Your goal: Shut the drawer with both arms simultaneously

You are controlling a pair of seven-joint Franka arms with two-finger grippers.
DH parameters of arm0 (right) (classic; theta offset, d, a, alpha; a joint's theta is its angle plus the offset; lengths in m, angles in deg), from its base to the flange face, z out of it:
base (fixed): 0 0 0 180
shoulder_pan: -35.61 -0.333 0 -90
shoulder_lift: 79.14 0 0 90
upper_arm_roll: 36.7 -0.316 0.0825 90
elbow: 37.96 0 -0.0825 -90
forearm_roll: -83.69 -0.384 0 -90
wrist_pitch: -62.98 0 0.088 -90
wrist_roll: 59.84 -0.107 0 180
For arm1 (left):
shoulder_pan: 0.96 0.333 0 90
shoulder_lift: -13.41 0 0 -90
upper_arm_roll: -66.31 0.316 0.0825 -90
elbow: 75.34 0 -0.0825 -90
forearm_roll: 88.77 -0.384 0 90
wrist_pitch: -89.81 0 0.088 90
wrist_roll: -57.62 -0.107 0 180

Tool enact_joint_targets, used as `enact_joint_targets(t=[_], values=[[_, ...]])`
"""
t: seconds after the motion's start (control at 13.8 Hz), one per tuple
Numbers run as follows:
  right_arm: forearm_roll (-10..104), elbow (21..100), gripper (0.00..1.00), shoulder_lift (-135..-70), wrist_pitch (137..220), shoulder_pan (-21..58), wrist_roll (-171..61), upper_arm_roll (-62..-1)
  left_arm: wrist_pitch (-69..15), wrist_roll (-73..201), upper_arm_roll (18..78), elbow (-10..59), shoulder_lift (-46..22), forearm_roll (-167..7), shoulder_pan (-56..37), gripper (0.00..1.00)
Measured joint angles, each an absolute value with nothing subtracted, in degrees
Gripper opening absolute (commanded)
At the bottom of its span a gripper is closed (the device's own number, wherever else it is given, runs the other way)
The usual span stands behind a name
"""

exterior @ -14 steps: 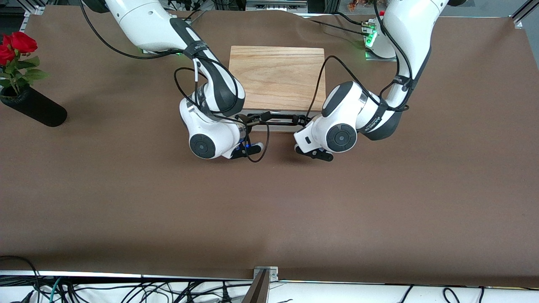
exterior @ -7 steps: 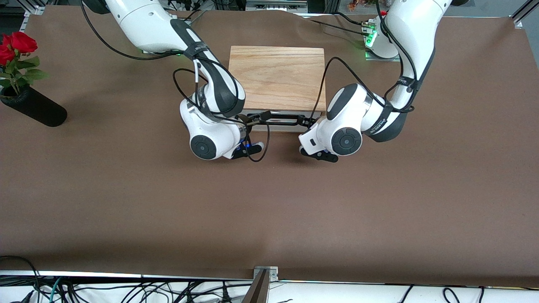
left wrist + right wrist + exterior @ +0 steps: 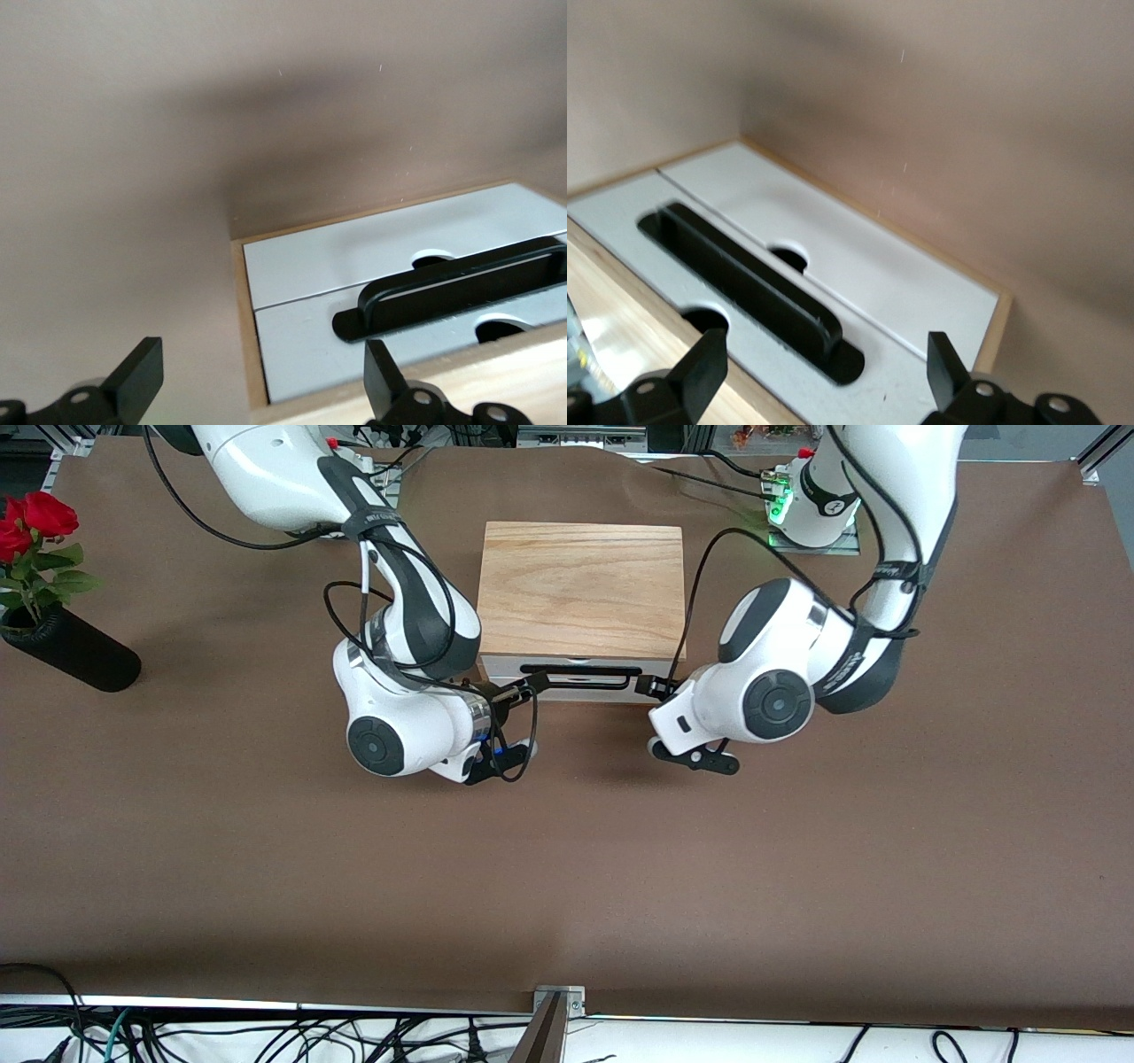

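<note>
With the drawer (image 3: 580,680) now flush in its oak box (image 3: 580,589), I have drawn the left tool (image 3: 654,685) and right tool (image 3: 523,687) off its handle (image 3: 580,670), both spread wide and empty; closing looks done.

The whole table (image 3: 567,868) is viewed from high across it, facing the robots. The drawer (image 3: 372,292) front is seen close by both wrist cameras.

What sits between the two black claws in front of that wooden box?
The drawer's black bar handle. In the front view it spans the gap between the right gripper and the left gripper, mounted on the drawer, whose white front sits flush in the box.
</note>
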State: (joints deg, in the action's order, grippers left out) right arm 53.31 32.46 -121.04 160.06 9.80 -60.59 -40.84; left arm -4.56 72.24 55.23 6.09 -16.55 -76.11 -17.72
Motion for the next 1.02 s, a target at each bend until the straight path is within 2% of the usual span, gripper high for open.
enact_joint_targets(t=[0.36, 0.65, 1.02], values=[[53.65, 28.14, 1.0, -120.55, 161.85, 10.1, -49.96, -31.31, -4.31, 72.04, 55.52, 3.34, -10.5, -85.16, -12.78, 1.0], [53.64, 27.16, 1.0, -119.54, 159.28, 10.43, -47.88, -23.98, -4.18, 71.89, 56.42, 2.8, -4.71, -87.8, -6.54, 1.0], [58.01, 31.41, 1.0, -116.17, 161.66, 15.46, -47.88, -21.34, -3.05, 69.08, 58.73, 5.32, 2.9, -92.93, -4.7, 1.0]])
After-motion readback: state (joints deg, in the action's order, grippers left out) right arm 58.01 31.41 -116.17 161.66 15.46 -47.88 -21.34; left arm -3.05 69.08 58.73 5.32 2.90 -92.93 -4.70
